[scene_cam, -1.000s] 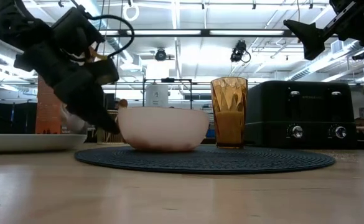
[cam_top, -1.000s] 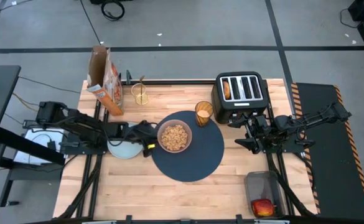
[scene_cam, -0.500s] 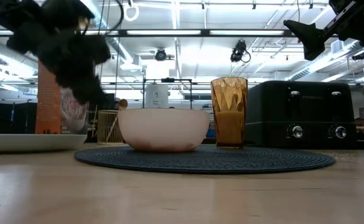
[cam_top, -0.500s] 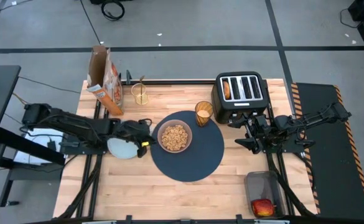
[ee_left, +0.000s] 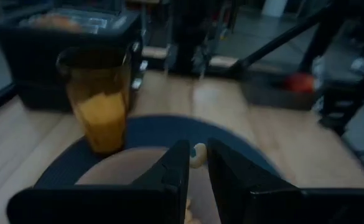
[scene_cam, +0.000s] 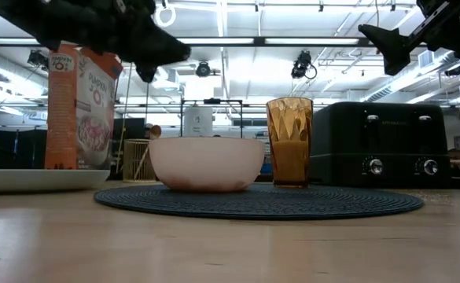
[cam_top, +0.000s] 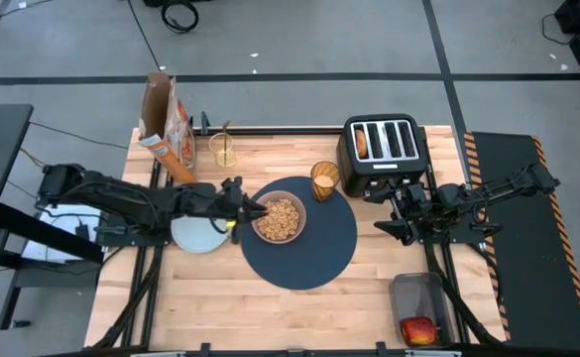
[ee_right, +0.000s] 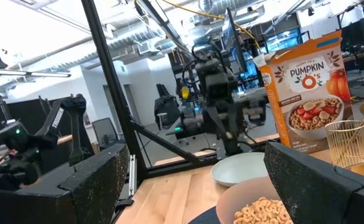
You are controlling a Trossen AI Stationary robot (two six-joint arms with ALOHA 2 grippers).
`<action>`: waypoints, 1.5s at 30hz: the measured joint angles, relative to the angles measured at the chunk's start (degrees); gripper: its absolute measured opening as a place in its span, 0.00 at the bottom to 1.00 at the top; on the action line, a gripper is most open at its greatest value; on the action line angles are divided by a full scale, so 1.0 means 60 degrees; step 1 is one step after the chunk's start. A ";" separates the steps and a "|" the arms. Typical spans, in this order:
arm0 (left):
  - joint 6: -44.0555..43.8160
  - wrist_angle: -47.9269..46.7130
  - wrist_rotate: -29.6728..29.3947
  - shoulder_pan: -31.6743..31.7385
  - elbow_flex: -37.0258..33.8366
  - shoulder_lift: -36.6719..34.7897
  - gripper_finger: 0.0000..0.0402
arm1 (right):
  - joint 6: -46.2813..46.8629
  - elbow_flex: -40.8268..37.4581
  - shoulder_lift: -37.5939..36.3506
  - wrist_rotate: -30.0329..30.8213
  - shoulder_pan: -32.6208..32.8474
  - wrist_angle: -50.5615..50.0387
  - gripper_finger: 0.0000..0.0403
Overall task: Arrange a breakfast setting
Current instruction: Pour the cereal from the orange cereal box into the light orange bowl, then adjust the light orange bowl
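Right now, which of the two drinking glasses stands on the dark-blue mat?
The amber tumbler, holding orange liquid, stands on the mat's rim; the small clear glass stands on bare wood by the cereal box.

We see a pale, grained wooden table, a matt woven mat, a faceted glassy tumbler and a glossy bowl.

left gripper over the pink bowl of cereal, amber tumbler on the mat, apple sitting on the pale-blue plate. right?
Not quite. The pale-blue plate is bare; the red apple lies in the clear bin at the table's near right corner, as the high view shows. The left gripper is over the pink bowl, and the amber tumbler stands on the mat.
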 joint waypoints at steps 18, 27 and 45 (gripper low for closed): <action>0.0258 0.0965 -0.0737 0.0011 0.0474 0.1139 0.16 | -0.0007 0.0000 0.0000 -0.0011 0.0000 0.0074 0.94; 0.0204 0.0943 -0.0740 -0.0022 0.0474 0.1106 0.31 | -0.0007 0.0000 0.0000 -0.0018 0.0000 0.0074 0.94; -0.0641 -0.2232 -0.0865 -0.0590 0.0481 -0.0291 0.40 | 0.0036 0.0000 0.0000 0.0028 0.0000 0.0074 0.94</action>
